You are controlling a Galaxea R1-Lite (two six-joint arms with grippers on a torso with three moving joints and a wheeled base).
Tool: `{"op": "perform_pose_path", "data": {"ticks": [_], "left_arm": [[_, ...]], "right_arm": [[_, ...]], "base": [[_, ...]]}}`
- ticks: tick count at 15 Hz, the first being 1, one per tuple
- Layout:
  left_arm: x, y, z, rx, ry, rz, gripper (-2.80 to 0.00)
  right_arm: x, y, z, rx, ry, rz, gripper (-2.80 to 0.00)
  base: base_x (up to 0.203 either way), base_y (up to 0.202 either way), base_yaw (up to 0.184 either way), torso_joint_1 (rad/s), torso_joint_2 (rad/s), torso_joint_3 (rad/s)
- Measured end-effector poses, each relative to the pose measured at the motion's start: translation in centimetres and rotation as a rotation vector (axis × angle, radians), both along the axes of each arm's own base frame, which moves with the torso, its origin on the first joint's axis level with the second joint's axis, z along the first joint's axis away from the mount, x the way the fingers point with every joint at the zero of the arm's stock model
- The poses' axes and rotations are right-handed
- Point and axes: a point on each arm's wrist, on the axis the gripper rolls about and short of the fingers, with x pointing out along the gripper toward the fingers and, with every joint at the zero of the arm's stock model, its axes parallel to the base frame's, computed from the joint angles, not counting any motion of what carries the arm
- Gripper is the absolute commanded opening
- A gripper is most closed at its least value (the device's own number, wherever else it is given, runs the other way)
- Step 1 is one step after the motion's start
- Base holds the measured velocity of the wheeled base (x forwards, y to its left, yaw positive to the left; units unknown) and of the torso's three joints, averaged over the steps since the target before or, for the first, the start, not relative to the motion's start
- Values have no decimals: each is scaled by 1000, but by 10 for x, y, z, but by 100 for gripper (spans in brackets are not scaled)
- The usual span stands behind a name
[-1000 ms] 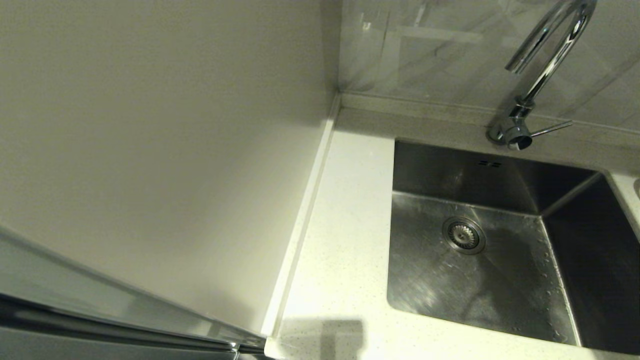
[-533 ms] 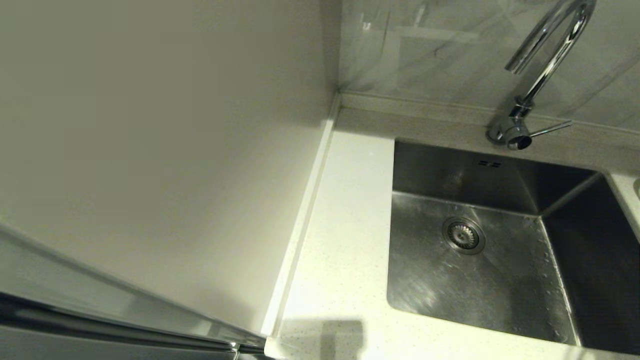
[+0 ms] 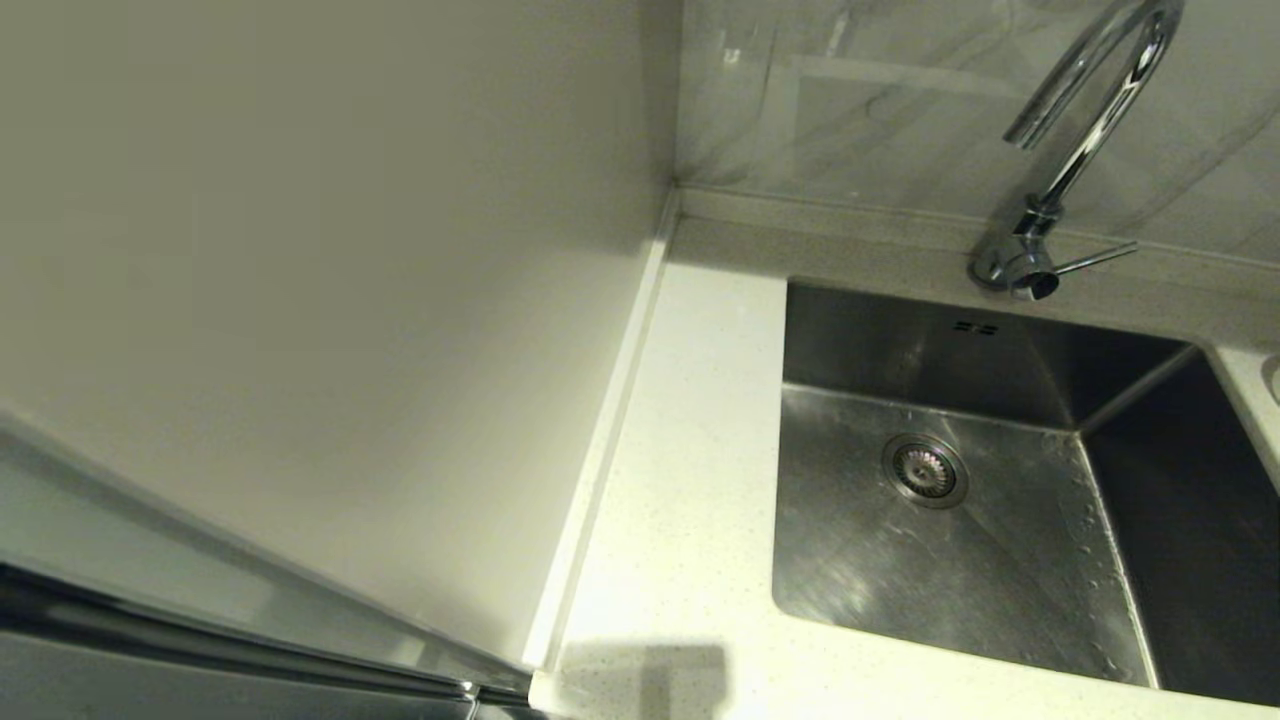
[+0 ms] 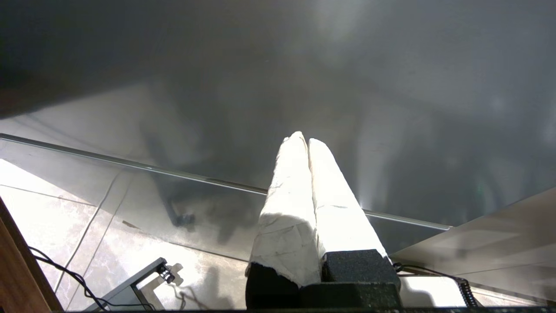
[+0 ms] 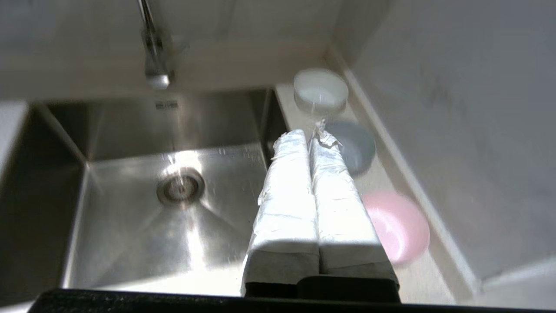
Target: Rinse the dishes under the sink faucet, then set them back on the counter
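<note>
Bowls stand in a row along the table strip between the sink and the side wall, mouths up: the white bowl beyond the tips of the right end effector, the blue bowl just beside them, the pink bowl alongside its fingers. That end effector is shut and empty (torn wrapping at one tip). The faucet arches over the steel sink, its lever pointing sideways. No writing is legible. The left end effector hangs shut above a tiled floor.
</note>
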Motion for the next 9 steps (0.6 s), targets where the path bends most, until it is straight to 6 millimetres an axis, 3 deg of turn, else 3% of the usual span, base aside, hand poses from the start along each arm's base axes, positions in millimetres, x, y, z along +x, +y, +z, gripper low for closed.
{"op": "perform_pose_path", "data": {"ticks": [4, 9], "left_arm": [[0, 0, 0, 0, 0, 0, -280], [0, 0, 0, 0, 0, 0, -280]], "right_arm": [[15, 3, -62, -13, 63, 90, -280], [67, 7, -122, -196, 31, 252, -280]], "base": [[0, 0, 0, 0, 0, 0], [0, 0, 0, 0, 0, 0]]}}
